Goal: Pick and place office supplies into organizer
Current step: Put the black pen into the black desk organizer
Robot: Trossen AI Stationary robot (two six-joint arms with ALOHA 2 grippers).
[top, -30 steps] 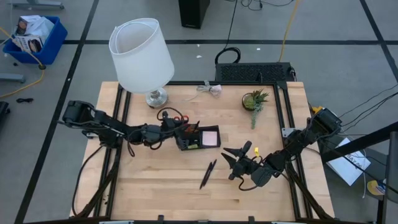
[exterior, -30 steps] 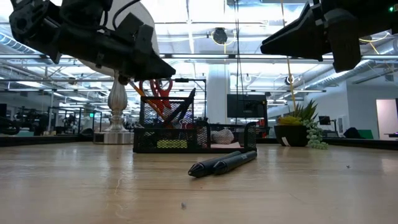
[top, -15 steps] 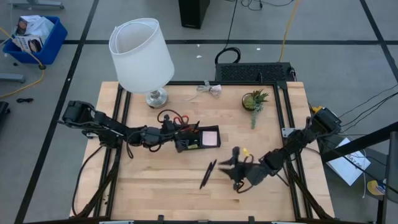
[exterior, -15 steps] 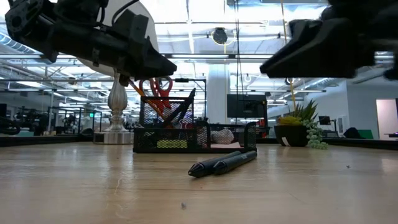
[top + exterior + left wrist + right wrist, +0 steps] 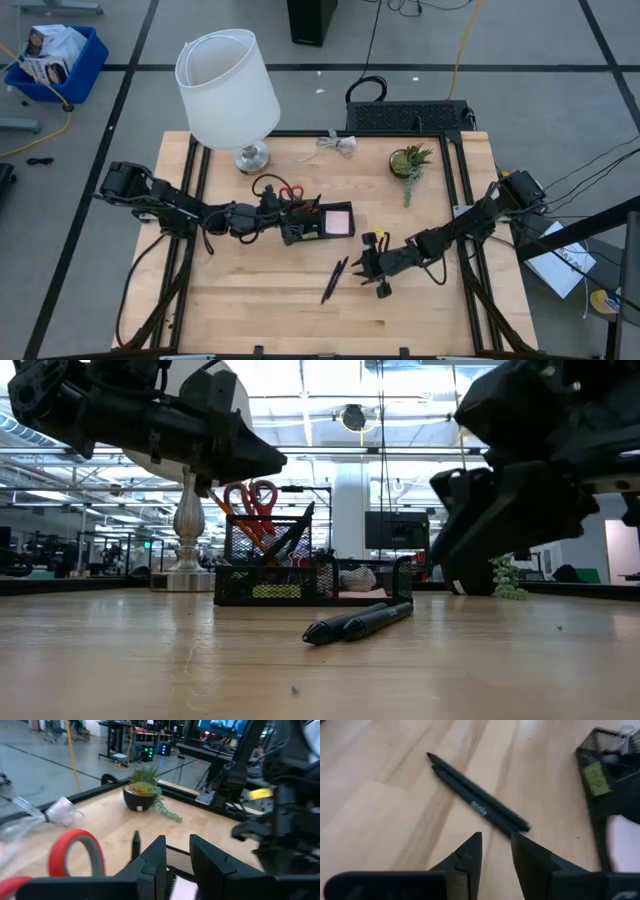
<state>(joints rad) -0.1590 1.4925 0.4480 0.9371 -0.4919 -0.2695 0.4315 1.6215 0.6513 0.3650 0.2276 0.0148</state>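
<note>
The right gripper [image 5: 368, 264] reaches low beside the two pens [image 5: 334, 279], fingers slightly apart, empty. The left gripper [image 5: 290, 208], narrowly parted, empty, hovers over the organizer [image 5: 318, 222].

The right hand [image 5: 368, 262] has swung in low beside the pens [image 5: 334, 279] (apparently just short of touching).

light: bright, overhead | shadows: soft | blur: wrist views, bg

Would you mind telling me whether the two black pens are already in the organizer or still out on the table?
Out: the black pens lie side by side on the table, apart from the organizer.
</note>
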